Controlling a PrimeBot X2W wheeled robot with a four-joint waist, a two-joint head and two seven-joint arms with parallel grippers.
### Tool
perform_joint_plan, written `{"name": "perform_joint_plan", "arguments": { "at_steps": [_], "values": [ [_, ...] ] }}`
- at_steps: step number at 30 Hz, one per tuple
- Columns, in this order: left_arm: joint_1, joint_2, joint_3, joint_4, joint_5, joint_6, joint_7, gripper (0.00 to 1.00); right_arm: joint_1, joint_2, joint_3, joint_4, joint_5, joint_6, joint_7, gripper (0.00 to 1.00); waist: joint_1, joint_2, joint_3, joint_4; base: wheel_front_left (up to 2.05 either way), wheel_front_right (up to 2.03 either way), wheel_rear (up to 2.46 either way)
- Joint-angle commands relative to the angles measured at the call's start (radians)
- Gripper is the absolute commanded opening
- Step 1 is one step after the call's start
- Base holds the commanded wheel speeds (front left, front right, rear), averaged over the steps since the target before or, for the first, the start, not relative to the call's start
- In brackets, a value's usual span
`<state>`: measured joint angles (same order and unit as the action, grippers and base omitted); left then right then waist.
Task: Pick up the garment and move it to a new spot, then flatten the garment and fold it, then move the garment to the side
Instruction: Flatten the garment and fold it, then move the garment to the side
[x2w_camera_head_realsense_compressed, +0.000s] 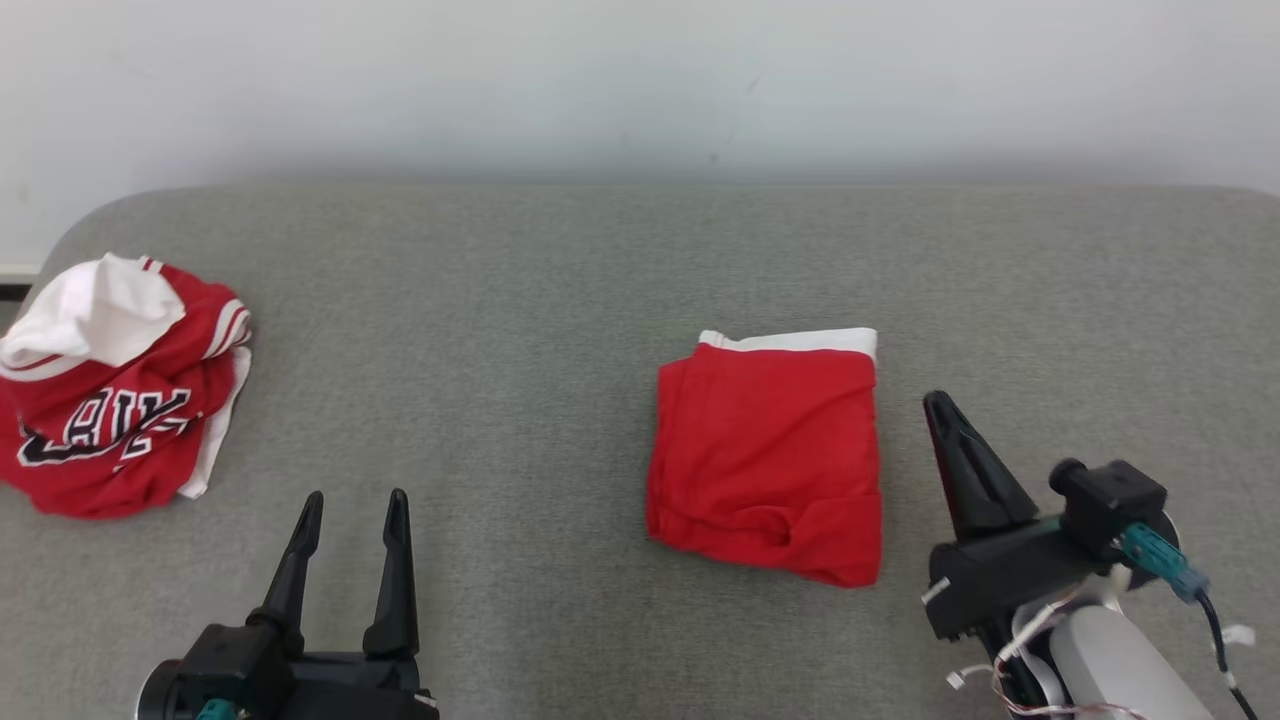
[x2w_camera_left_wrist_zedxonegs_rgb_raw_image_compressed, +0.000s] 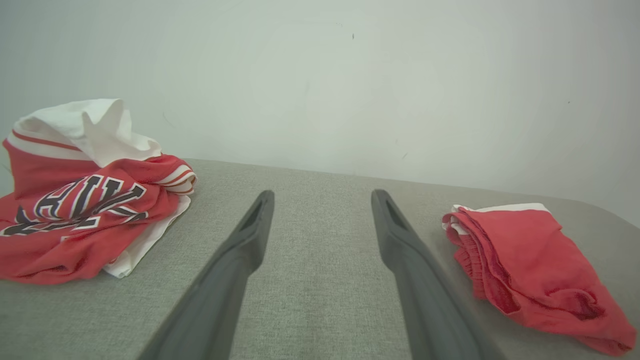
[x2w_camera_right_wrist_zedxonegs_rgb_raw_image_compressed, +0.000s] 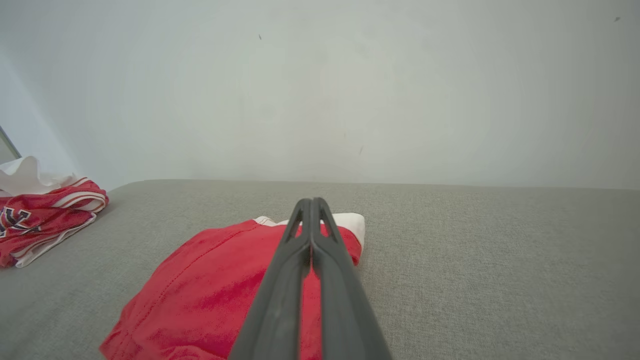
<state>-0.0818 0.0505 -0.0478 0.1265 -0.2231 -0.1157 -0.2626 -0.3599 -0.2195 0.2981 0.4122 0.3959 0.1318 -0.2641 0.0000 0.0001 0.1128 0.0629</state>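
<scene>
A folded red garment (x2w_camera_head_realsense_compressed: 768, 450) with a white band along its far edge lies right of centre on the grey padded surface; it shows too in the left wrist view (x2w_camera_left_wrist_zedxonegs_rgb_raw_image_compressed: 525, 260) and the right wrist view (x2w_camera_right_wrist_zedxonegs_rgb_raw_image_compressed: 210, 295). My right gripper (x2w_camera_head_realsense_compressed: 940, 405) hovers just right of it, fingers pressed together and shut on nothing, and in its own wrist view the right gripper (x2w_camera_right_wrist_zedxonegs_rgb_raw_image_compressed: 311, 202) points over the garment's far edge. My left gripper (x2w_camera_head_realsense_compressed: 355, 500) stands open near the front left, well apart from the garment, its left gripper (x2w_camera_left_wrist_zedxonegs_rgb_raw_image_compressed: 322, 197) fingers spread over bare cloth.
A crumpled red and white jersey (x2w_camera_head_realsense_compressed: 110, 390) with black lettering sits heaped at the far left, seen as well in the left wrist view (x2w_camera_left_wrist_zedxonegs_rgb_raw_image_compressed: 85, 200). A pale wall (x2w_camera_head_realsense_compressed: 640, 80) rises behind the grey surface (x2w_camera_head_realsense_compressed: 500, 300).
</scene>
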Motion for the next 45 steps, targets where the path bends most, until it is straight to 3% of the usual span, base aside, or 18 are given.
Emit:
{"name": "perform_joint_plan", "arguments": {
  "at_steps": [1,11,13,14,15,45],
  "values": [
    [0.012,0.0,0.007,0.003,0.01,-0.006,-0.003,1.0,0.04,-0.01,-0.021,-0.023,-0.013,-0.002,0.0,0.0,0.0,-0.0001,-0.02,-0.052,0.0,0.0,0.0],
    [0.047,0.0,0.033,0.009,0.029,-0.012,-0.003,1.0,0.192,-0.005,-0.118,-0.123,-0.04,-0.002,0.0,0.0,0.0,-0.0001,-0.049,-0.108,0.0,0.0,0.0],
    [0.053,0.0,0.036,0.009,0.034,-0.014,-0.003,1.0,0.217,0.002,-0.128,-0.141,-0.052,-0.002,0.0,0.69,0.0,-0.0001,-0.056,-0.112,0.0,0.0,0.0],
    [0.056,0.0,0.037,0.007,0.033,-0.014,-0.003,1.0,0.228,0.006,-0.134,-0.15,-0.058,-0.002,0.0,0.97,0.0,-0.0001,-0.06,-0.113,0.0,0.0,0.0],
    [0.063,0.0,0.038,0.007,0.032,-0.015,-0.003,1.0,0.239,0.011,-0.138,-0.157,-0.064,-0.002,0.0,1.0,0.0,-0.0001,-0.065,-0.113,0.0,0.0,0.0],
    [0.162,0.0,0.112,-0.042,0.082,-0.014,-0.003,1.0,0.34,0.051,-0.231,-0.166,-0.127,-0.002,0.0,1.0,0.0,-0.0001,-0.123,-0.074,0.0,0.0,0.0]
  ]
}}
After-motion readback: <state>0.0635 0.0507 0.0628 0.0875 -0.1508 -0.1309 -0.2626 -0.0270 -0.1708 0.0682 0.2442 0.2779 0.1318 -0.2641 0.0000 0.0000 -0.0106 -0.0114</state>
